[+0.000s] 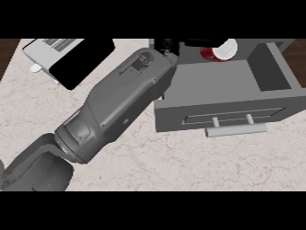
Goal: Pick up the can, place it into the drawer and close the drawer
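As the drawer (238, 92) stands open, left hand (181, 45) holds the can (216, 53) over it for release (grip partly hidden, looks closed round it)

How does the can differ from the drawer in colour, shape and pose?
The can is red with a pale end; the drawer is all grey. The can is round and tilted; the drawer is a level box, pulled open. The can is much smaller than the drawer.

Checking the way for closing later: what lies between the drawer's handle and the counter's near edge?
In the head view, only bare marbled counter lies between the drawer's handle and the near edge; nothing stands there.
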Available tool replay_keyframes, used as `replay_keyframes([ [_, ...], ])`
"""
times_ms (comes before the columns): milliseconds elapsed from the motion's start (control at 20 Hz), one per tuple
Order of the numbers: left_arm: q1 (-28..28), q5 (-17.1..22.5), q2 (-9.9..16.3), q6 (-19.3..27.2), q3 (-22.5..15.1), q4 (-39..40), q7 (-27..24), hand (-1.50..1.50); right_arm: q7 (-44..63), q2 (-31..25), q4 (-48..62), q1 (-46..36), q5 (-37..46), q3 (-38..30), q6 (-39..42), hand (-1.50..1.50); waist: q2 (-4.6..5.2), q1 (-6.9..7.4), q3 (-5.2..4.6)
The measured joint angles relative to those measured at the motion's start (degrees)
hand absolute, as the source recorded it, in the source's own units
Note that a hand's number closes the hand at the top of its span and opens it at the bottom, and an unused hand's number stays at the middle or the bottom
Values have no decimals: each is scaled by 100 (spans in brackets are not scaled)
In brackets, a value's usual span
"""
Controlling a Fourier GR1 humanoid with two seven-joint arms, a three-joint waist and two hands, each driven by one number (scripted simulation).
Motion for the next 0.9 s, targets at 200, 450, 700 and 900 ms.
replay_keyframes([
  [200, -13, 214, -1, 222, -247, 74, -65, -150, 88, -55, 26, -120, 19, 40, -65, -150, 14, -36, 0],
  [450, -9, 476, 0, 374, -414, 147, -184, -150, 216, -82, -86, -107, -39, 34, -111, -150, 15, -53, -1],
  [700, -6, 698, -1, 387, -502, 208, -364, -150, 156, -108, -3, -178, -60, -7, -84, -150, 20, -42, 0],
  [900, -25, 853, 0, 373, -513, 249, -542, -150, -32, -196, -145, -267, 130, -88, -8, -150, 25, -46, 0],
])
